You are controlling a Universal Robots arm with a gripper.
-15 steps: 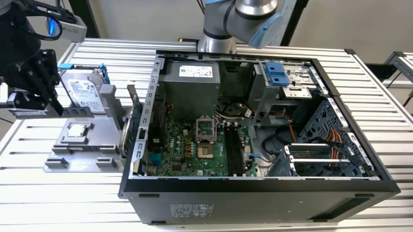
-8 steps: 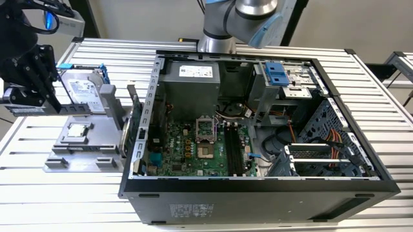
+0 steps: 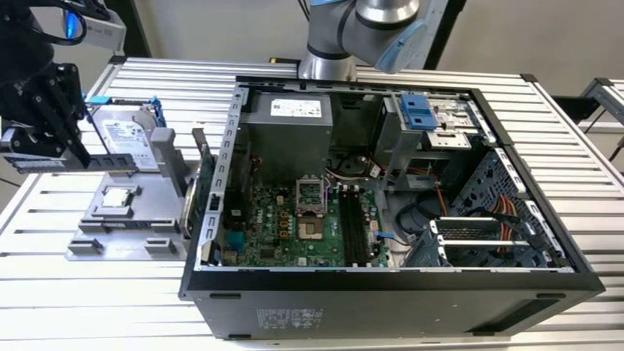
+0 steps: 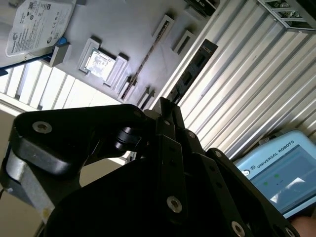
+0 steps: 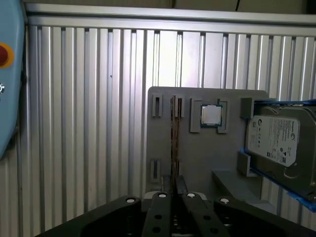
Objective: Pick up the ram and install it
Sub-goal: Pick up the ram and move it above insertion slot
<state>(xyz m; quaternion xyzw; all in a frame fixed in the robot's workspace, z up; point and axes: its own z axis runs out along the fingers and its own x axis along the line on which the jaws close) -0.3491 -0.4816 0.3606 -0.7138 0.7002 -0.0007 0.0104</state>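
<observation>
The tool [image 4: 169, 102] is a black linkage of matte plates and bright pivot pins. Its fingers are pinched narrow on the ram [image 4: 196, 66], a slim flat stick with black rectangular chips that runs level out from the fingertips. In the exterior view the tool hangs at nine o'clock of the frame, pointing straight down, with the stick across its tip, high above the fixture [image 5: 197, 158].

The fixture is a flat, matte gray plate with small blocks set in pairs. A thin brownish line lies along one pair; I cannot tell whether it is another board on edge. On the plate sit a square silver processor [image 5: 212, 114] and a shiny hard drive [image 5: 279, 140] propped in a blue frame. The counter [image 5: 89, 123] is ribbed aluminium.

The arm [image 3: 375, 22], gray with pale-blue caps, stands at twelve o'clock behind the open computer case [image 3: 390, 285]. The case lies at three o'clock from the fixture. Its green motherboard [image 3: 283, 227] carries long black slots [image 3: 353, 227]. In the second wrist view a pale-blue pendant [image 4: 276, 173] shows beyond the tool.
</observation>
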